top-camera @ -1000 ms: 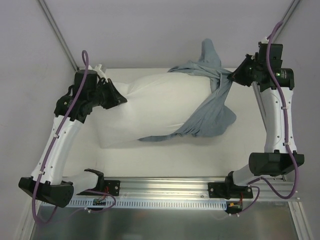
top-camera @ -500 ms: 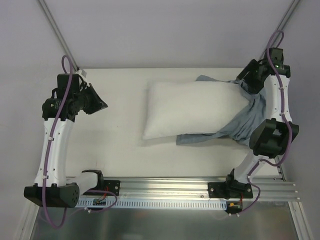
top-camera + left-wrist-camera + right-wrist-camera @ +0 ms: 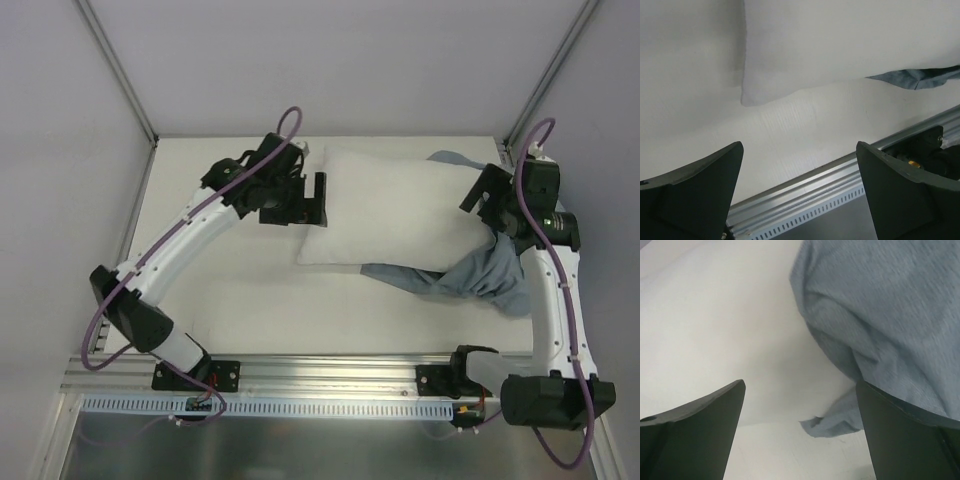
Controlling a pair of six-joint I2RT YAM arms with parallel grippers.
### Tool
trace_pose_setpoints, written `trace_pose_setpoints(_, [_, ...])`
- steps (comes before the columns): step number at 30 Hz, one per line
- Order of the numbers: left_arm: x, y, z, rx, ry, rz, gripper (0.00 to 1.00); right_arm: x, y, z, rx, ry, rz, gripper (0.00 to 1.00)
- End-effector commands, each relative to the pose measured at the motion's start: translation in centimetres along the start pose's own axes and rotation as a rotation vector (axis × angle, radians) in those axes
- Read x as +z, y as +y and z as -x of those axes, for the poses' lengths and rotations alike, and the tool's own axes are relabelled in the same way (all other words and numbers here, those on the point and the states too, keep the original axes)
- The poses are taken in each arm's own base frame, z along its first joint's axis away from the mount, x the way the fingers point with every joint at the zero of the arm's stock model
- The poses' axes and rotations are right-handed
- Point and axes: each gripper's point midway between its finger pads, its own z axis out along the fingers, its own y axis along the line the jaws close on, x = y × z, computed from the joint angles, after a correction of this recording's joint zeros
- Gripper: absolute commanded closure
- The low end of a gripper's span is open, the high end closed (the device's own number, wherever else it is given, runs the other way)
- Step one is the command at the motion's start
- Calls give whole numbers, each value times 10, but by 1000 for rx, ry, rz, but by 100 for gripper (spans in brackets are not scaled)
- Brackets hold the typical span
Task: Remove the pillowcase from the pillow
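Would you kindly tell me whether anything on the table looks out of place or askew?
The pillowcase is the untidy item: it lies crumpled at the right end of the pillow, one strip trailing along its near edge. Whether that end sits inside it is hidden by the right arm. Nothing looks damaged.

No legible text or labels anywhere.

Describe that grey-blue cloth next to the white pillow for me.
The pillowcase is a soft, plain grey-blue cloth, crumpled and wrinkled on the table. It bunches against the pillow's right end, with a strip trailing left along the pillow's near edge. The open right gripper hangs over it, gripping nothing.
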Motion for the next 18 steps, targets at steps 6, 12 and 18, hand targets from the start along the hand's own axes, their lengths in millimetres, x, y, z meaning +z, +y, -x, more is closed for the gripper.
trace_pose_setpoints(6, [67,-54,-2,166,64,41,1,2,-60,-47,-13,17,-211,1])
trace_pose_setpoints(12, [103,-105,-9,323,34,35,1,-3,-56,-60,-5,25,-162,1])
trace_pose_setpoints(18, [155,-123,-7,370,25,80,1,-18,-47,-63,16,11,-94,1])
